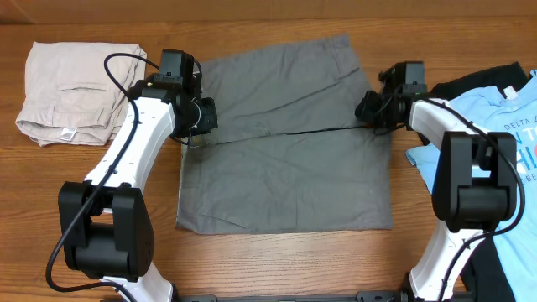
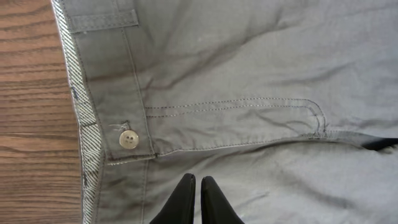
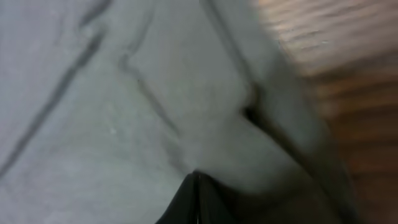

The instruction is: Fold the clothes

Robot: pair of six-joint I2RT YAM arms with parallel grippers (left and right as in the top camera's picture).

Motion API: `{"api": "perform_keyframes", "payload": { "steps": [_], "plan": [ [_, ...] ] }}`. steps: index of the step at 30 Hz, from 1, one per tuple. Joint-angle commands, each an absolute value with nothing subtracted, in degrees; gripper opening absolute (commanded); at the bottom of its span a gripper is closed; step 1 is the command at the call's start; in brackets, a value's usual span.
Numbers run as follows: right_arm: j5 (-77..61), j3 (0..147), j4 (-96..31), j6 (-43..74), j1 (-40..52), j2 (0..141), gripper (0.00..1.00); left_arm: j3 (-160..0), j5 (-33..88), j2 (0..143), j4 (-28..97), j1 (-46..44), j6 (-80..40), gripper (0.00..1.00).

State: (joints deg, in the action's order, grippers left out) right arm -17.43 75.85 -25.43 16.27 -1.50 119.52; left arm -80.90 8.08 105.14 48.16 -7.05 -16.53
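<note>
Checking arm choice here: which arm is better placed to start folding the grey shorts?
Left, likely: its tool sits shut at the grey shorts' waistband beside the button, a firm edge to grip. The right tool is at the leg split, its view blurred.

left arm (image 1: 134, 143), right arm (image 1: 436, 117): white links, black joints | cable (image 1: 106, 63): black, looping behind left hand (image 2: 197, 180) | fingers (image 2: 183, 202): black, tapered (matte)
</note>
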Motion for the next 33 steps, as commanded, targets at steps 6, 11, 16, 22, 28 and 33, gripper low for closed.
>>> {"api": "perform_keyframes", "payload": {
  "steps": [6, 11, 16, 22, 28, 33],
  "plan": [
    [-1.13, 74.61, -34.79, 20.91, -2.33, 119.31, 0.04, -80.66, 2.2, 105.65, 48.38, -7.05, -16.71, 0.07],
    [-2.72, 80.31, -38.96, 20.8, -2.33, 115.83, 0.04, -80.82, 2.92, 103.42, 48.62, -6.98, -16.73, 0.04],
    [-2.63, 94.63, -58.67, 23.42, -2.31, 106.48, 0.17, -80.82, 2.87, 90.91, 51.27, -6.79, -19.46, 0.04],
    [-2.63, 98.21, -79.4, 26.35, -1.56, 91.11, 0.23, -80.79, 0.34, 72.93, 63.31, -7.2, -21.56, 0.04],
    [-2.66, 92.07, -93.49, 31.81, 0.69, 77.56, 0.22, -80.75, -0.23, 58.94, 77.62, -7.2, -24.49, 0.25],
    [-2.63, 77.73, -92.58, 35.35, 1.06, 70.35, 0.23, -79.88, -0.01, 58.0, 82.3, -7.2, -24.97, 0.39]
  ]
}}
